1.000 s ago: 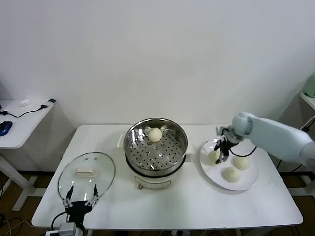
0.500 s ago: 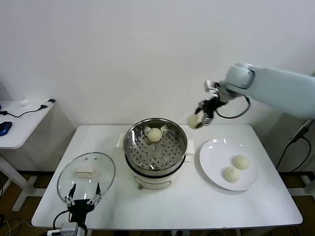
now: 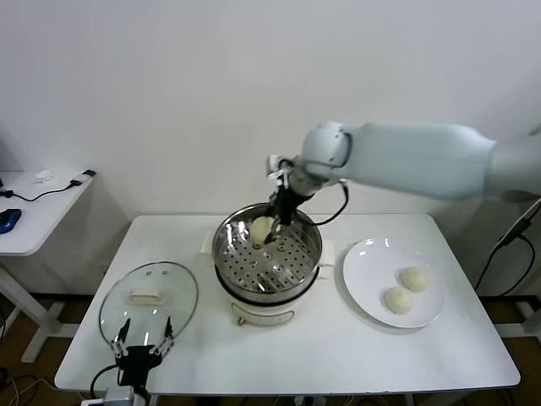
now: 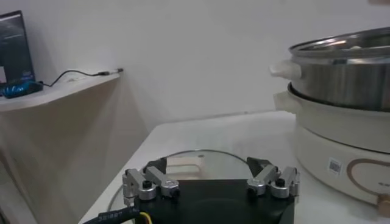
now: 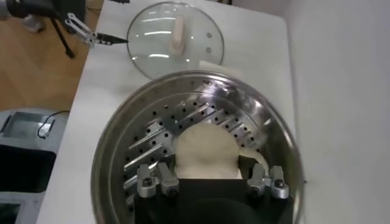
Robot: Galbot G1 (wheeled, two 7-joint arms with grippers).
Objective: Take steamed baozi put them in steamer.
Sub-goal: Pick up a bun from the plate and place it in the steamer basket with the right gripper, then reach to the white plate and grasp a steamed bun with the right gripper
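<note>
My right gripper [image 3: 270, 230] is shut on a cream-white baozi [image 3: 259, 230] and holds it low inside the shiny steel steamer [image 3: 226, 258], over the far part of the perforated floor. In the right wrist view the held baozi [image 5: 204, 152] sits between the fingers of the gripper [image 5: 207, 178] above the steamer floor [image 5: 146, 143]. The pale edge of a second baozi [image 5: 259, 159] shows beside it in the basket. Two more baozi [image 3: 413, 278] [image 3: 397, 299] lie on the white plate [image 3: 359, 283]. My left gripper [image 3: 139, 348] is open and parked low at the table's front left.
The round glass lid [image 3: 148, 300] with a white handle lies flat left of the steamer; it also shows in the right wrist view [image 5: 173, 36] and before the left gripper [image 4: 210, 178] in the left wrist view [image 4: 195, 159]. A side table [image 3: 34, 211] stands at far left.
My right arm has carried one baozi from the plate leftward and down into the steamer. The plate now holds two baozi. The left arm has not moved.
</note>
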